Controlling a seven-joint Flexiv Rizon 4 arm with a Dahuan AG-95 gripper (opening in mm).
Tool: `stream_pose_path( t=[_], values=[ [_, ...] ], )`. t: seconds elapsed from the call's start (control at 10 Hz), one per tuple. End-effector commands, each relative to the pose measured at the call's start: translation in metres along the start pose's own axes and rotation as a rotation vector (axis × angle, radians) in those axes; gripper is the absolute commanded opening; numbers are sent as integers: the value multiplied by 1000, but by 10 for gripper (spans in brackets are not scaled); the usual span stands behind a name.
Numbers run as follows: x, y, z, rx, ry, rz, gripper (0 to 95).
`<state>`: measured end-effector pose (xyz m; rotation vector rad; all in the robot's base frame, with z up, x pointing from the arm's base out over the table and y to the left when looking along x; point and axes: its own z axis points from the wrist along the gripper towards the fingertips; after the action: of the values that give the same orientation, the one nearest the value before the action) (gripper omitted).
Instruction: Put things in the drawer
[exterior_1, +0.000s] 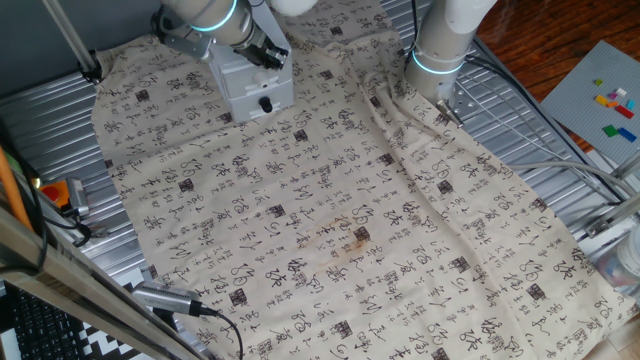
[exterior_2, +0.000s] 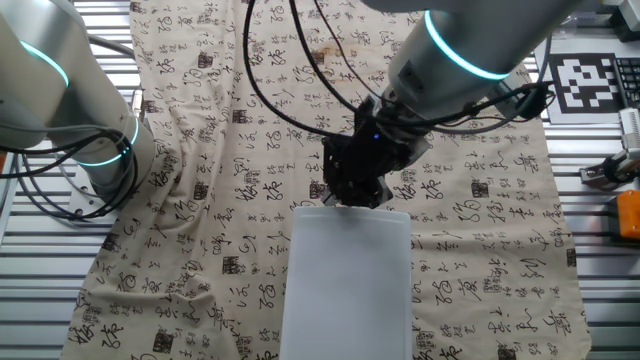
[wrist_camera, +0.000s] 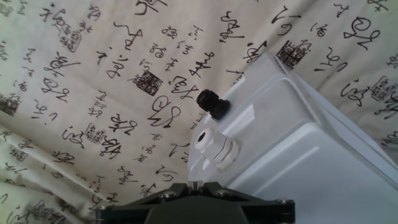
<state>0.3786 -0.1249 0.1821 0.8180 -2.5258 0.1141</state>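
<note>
Bright even light, soft shadows, sharp focus throughout

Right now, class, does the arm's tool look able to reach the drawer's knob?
Probably yes: the tool hangs just above the drawer at its front edge, and only the white knob lies between it and the black knob.

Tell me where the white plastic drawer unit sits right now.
The white plastic drawer unit sits at the back middle of the calligraphy-print cloth in one fixed view, directly beneath the claw, its black knob facing the cloth's middle.
</note>
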Motion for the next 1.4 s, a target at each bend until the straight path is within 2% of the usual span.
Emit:
stream_pose_path(
  t=[0.1, 0.3, 0.5, 0.6, 0.7, 0.9, 1.0, 1.4],
  values=[
    [1, 0, 0, 13, 8, 1, 0],
    [1, 0, 0, -5, -13, 5, 0],
    [-3, 1, -3, -92, -83, 45, 0],
    [-8, 3, -8, -118, -104, 74, 0],
    [-12, 5, -12, -120, -113, 100, 0],
    [-32, 19, -22, -128, -153, 168, 0],
    [-46, 28, -27, -122, -184, 208, 0],
    [-86, 54, -41, -156, -280, 367, 0]
  ],
)
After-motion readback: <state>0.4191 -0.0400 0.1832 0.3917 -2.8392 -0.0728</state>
